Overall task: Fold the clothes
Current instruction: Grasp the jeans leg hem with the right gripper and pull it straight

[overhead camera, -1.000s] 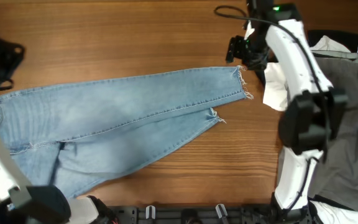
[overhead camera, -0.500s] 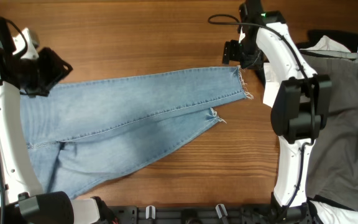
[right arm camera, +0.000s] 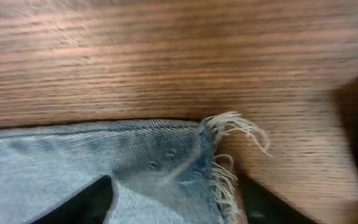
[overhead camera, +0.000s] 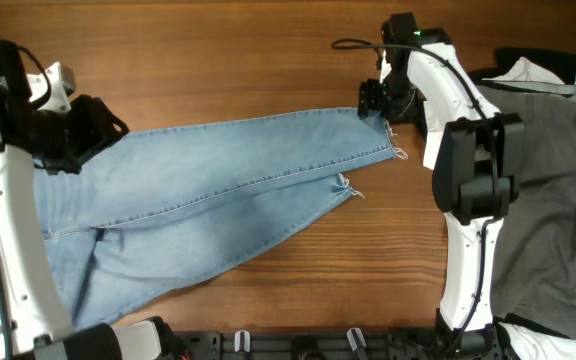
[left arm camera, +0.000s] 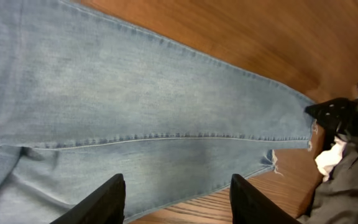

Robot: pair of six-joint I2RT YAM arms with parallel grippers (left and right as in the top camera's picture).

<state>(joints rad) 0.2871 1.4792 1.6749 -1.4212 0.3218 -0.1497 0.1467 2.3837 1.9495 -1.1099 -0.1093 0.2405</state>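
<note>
Light-blue denim jeans (overhead camera: pixel 198 190) lie spread flat across the table, legs pointing right, frayed hems at the right end. My right gripper (overhead camera: pixel 373 103) is open and sits low over the far corner of the upper leg's hem; in the right wrist view (right arm camera: pixel 173 202) its fingers straddle the frayed hem (right arm camera: pixel 219 155). My left gripper (overhead camera: pixel 93 135) is open above the jeans' upper left part; in the left wrist view (left arm camera: pixel 178 200) it hovers over the legs (left arm camera: pixel 135 106), holding nothing. Grey trousers (overhead camera: pixel 558 190) with white (overhead camera: pixel 443 145) and black garments lie at the right.
The wooden table (overhead camera: pixel 218 60) shows behind the jeans and in front of the legs (overhead camera: pixel 368 270). The pile of other garments fills the right edge. A black cable (overhead camera: pixel 353 45) loops off the right arm. The robot base runs along the front edge.
My left arm has swung in from the far left over the jeans' upper part. My right gripper has come down onto the upper leg's hem corner.
</note>
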